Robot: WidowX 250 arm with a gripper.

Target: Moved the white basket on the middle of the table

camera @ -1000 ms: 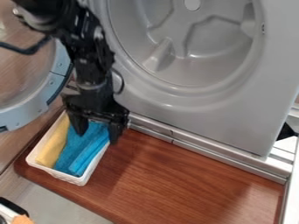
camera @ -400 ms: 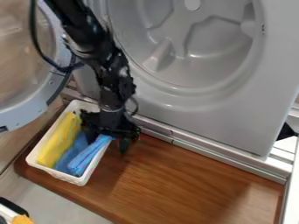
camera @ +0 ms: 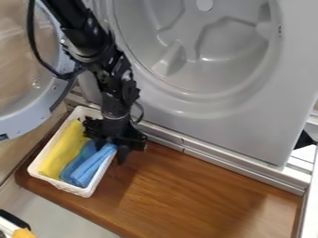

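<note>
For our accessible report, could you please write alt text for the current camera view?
A white basket holding yellow cloth and blue cloth stands on a brown board, a black robot arm's end effector over its right rim, beside an open grey appliance.

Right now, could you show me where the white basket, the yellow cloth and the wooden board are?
White basket (camera: 67, 187): camera view, on its near short wall.
Yellow cloth (camera: 64, 151): camera view, middle of its upper surface.
Wooden board (camera: 192, 186): camera view, bare top right of the basket.
</note>
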